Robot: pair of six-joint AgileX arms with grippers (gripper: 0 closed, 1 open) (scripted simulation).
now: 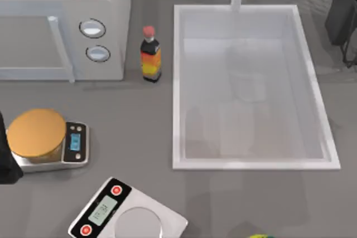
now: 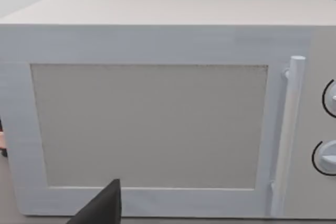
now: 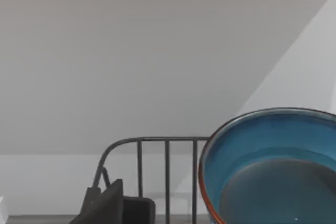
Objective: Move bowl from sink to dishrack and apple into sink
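Left arm (image 1: pixel 6 160) parked at the top view's left edge, low down, a dark sliver. Right arm (image 1: pixel 341 9) out of the top view. One dark fingertip (image 3: pixel 105 205) low left in the right wrist view.

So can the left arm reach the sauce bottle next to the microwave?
Probably yes. The left arm sits at the table's left edge, and the bottle stands upright on open counter between the microwave and the sink, though the scale with the orange disc lies between.
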